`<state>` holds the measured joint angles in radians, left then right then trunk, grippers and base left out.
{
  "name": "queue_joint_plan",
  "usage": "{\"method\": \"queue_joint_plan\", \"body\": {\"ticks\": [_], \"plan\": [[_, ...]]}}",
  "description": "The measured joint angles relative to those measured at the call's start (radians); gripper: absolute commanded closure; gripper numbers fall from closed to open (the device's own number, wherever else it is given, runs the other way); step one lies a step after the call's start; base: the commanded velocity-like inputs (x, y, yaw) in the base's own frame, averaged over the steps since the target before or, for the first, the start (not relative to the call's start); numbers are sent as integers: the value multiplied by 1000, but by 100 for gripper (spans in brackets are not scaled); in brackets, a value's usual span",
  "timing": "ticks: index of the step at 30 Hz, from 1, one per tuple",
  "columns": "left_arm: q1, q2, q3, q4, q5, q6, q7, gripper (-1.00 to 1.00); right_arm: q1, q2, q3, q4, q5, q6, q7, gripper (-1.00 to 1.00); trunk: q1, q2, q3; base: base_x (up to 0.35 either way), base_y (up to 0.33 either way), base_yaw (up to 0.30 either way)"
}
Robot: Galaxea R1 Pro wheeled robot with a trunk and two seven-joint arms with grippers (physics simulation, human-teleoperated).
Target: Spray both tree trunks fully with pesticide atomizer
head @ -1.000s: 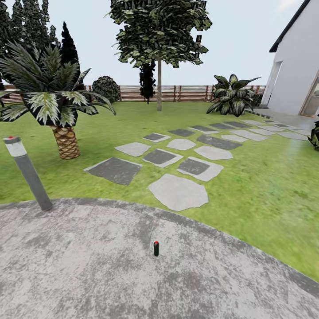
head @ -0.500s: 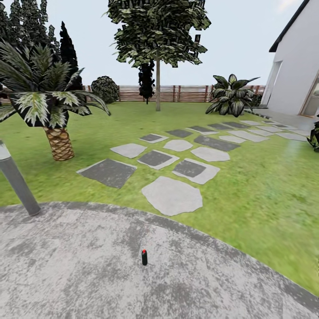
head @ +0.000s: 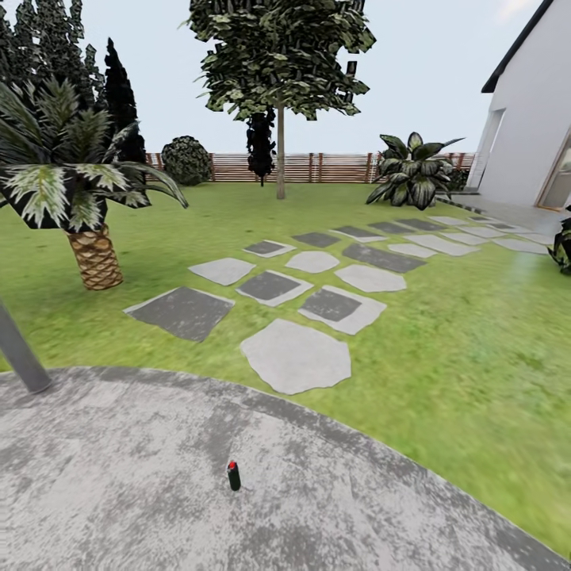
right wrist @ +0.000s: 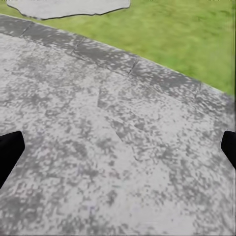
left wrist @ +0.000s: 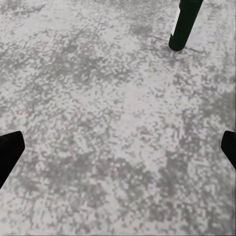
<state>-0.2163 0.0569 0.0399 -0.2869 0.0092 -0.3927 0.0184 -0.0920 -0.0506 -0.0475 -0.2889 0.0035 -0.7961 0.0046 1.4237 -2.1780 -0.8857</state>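
On open paving, atomizer upright.

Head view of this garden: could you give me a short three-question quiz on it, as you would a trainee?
1. True or false: the small black sprayer with the bright red tip stands upright on the grey mottled paving.
2. What lies just beyond the paving's curved edge?
A. green lawn with flat grey stepping stones
B. a pond
C. bare sand
3. Fill in: in the head view, the short palm with the scaly brown trunk stands to the ____ of the sprayer.

Key: 1 true; 2 A; 3 left.
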Motion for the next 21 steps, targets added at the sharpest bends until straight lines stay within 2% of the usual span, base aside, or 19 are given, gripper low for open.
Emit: {"method": "queue_joint_plan", "body": {"ticks": [7,21], "plan": [[0,0,0,0,0,0,0,-100,0,0,0,0,1,0,0,-100,0,0,0,149,-259,146],[0,0,0,-2,0,0,1,-100,0,6,6,-1,3,0,3,-100,0,0,0,117,-267,276]]}}
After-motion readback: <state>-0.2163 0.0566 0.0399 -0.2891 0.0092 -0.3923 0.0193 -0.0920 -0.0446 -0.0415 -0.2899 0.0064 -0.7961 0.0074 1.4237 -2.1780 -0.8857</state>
